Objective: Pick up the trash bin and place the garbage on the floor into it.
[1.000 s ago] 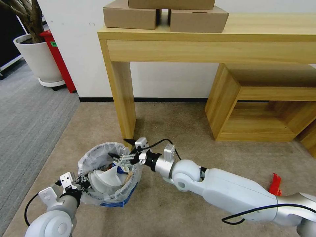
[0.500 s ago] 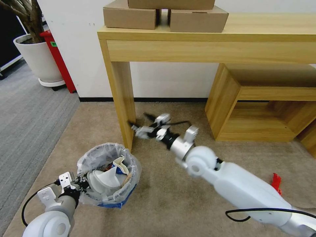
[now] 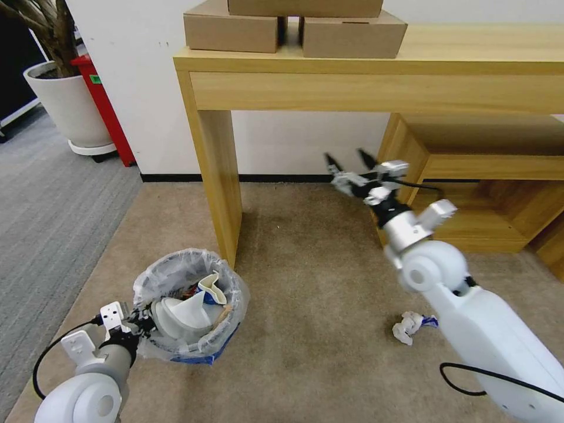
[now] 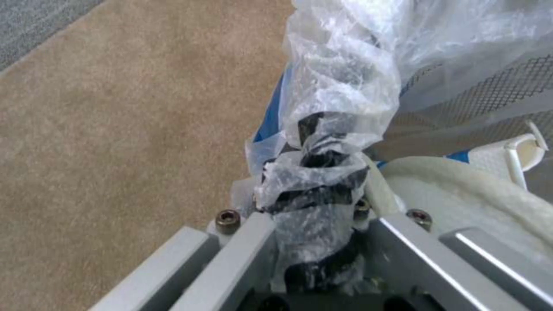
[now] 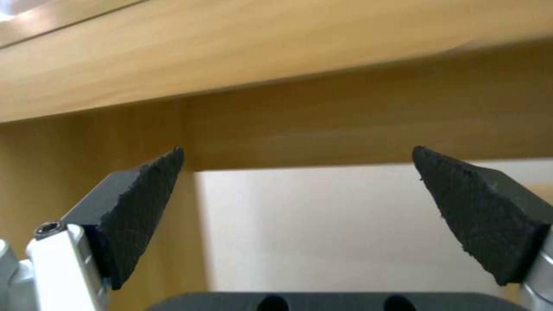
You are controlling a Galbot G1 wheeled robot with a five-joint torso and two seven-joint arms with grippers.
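The trash bin (image 3: pixel 176 263), blue with a crinkled clear bag, stands on the beige carpet at lower left. It holds a white slipper (image 3: pixel 182 314) and other litter. My left gripper (image 3: pixel 143 321) is shut on the bin's near rim; the left wrist view shows the bag (image 4: pixel 340 86) bunched between my left gripper's (image 4: pixel 314 207) jaws, with the slipper (image 4: pixel 461 190) just inside. My right gripper (image 3: pixel 348 166) is open and empty, raised near the low shelf, well right of the bin. Its pads (image 5: pixel 138 203) stand wide apart. Crumpled white paper (image 3: pixel 410 326) lies on the carpet beside my right arm.
A wooden table leg (image 3: pixel 220 176) stands just behind the bin. A low wooden shelf unit (image 3: pixel 470 194) sits at the right, against the wall. Cardboard boxes (image 3: pixel 235 26) rest on the table top. A white plant pot (image 3: pixel 70 106) stands far left. Open carpet lies between bin and paper.
My right gripper left the bin's mouth, then swung up and right to the shelf, open and empty. A slipper it was over stays in the bin. The crumpled paper now shows.
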